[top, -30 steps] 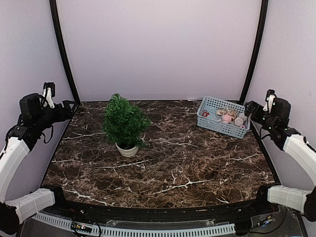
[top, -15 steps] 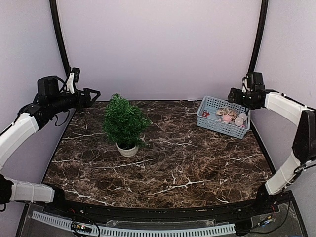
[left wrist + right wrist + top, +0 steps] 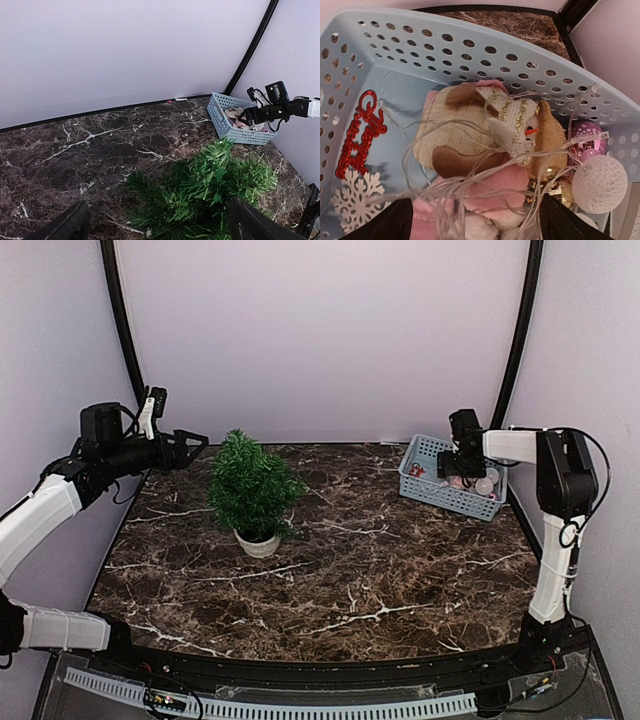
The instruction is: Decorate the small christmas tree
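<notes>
The small christmas tree (image 3: 250, 488), dark green in a round white pot, stands on the marble table left of centre; it also shows in the left wrist view (image 3: 210, 195). My left gripper (image 3: 195, 443) is open and empty, hovering just left of the tree's top. My right gripper (image 3: 458, 468) is open, lowered over the pale blue basket (image 3: 421, 454) at the back right. In the right wrist view the basket (image 3: 445, 45) holds a clear light string (image 3: 470, 175), a snowman ornament (image 3: 515, 125), a red script ornament (image 3: 357, 132), a white snowflake (image 3: 355, 200), a white ball (image 3: 599, 184) and a pink bauble (image 3: 587, 140).
Black frame posts (image 3: 125, 340) rise at both back corners before a plain lilac wall. The basket also shows far right in the left wrist view (image 3: 240, 131). A dark table rim (image 3: 300, 665) runs along the near edge.
My right arm swung in from the far right and came down over the basket. My left arm reached right, toward the tree's top. The tree and basket stayed put.
</notes>
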Action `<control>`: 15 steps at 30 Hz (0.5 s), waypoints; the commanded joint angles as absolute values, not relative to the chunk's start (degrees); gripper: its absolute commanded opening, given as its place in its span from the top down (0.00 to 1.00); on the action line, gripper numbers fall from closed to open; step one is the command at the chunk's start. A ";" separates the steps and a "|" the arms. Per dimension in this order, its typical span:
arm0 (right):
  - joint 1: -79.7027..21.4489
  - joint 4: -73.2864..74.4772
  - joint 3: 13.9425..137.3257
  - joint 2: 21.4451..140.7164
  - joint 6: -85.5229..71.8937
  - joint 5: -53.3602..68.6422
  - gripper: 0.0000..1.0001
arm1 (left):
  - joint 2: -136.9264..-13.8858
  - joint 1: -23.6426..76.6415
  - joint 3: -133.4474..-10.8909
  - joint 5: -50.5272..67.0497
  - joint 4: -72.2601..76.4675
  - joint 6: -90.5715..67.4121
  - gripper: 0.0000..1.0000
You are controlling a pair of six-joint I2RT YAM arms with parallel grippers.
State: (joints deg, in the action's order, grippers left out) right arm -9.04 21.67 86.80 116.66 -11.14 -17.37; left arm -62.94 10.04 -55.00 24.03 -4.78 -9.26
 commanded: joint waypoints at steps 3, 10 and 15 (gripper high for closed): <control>-9.23 14.33 88.07 116.49 -11.03 -23.30 0.31 | -62.90 10.20 -54.33 26.77 -2.83 -9.37 0.01; -9.06 9.74 88.22 116.19 -8.29 -25.85 0.95 | -62.93 10.20 -54.19 26.87 -2.66 -9.14 0.01; -9.05 10.91 89.05 112.29 -7.65 -27.78 1.00 | -62.62 10.20 -54.10 25.59 -3.12 -8.32 0.01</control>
State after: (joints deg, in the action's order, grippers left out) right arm -9.10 12.84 87.22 117.67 -8.56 -24.60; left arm -63.11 10.04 -55.00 25.93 -4.34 -9.21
